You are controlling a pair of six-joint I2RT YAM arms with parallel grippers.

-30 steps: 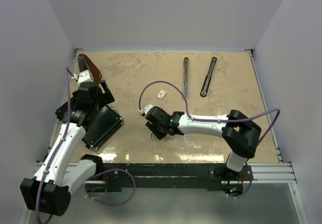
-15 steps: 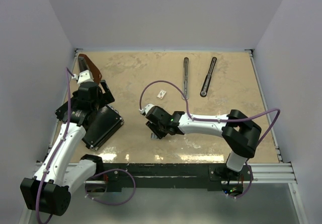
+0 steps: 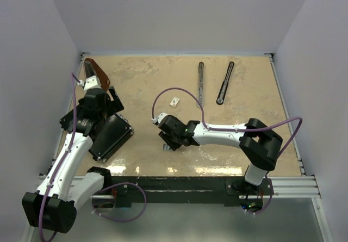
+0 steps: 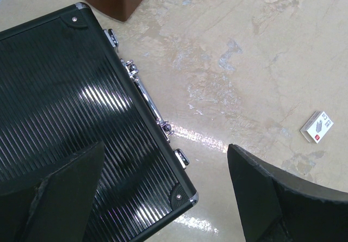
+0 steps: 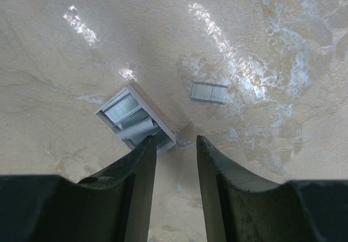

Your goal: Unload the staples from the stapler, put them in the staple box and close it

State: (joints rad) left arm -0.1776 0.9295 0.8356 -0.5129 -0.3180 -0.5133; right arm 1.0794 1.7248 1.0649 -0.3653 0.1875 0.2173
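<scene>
The stapler lies apart in two pieces at the back of the table: a slim dark-grey metal bar [image 3: 200, 83] and a slim black bar with a rounded end [image 3: 225, 83]. A short silvery strip of staples [image 5: 209, 92] lies flat on the table just beyond my right gripper [image 5: 174, 141]. That gripper [image 3: 165, 143] is low over the table centre, slightly open and empty. A small open grey tray holding more staples [image 5: 136, 119] lies by its left fingertip. My left gripper [image 4: 166, 147] is wide open and empty above the corner of a black case [image 4: 65, 106].
The flat ribbed black case [image 3: 110, 136] lies at the left. A brown wedge-shaped object [image 3: 98, 73] stands at the back left corner. A small white box with red print [image 3: 174, 101] lies mid-table; it also shows in the left wrist view [image 4: 317, 126].
My right gripper has shifted very slightly to the right. Nothing else has moved.
</scene>
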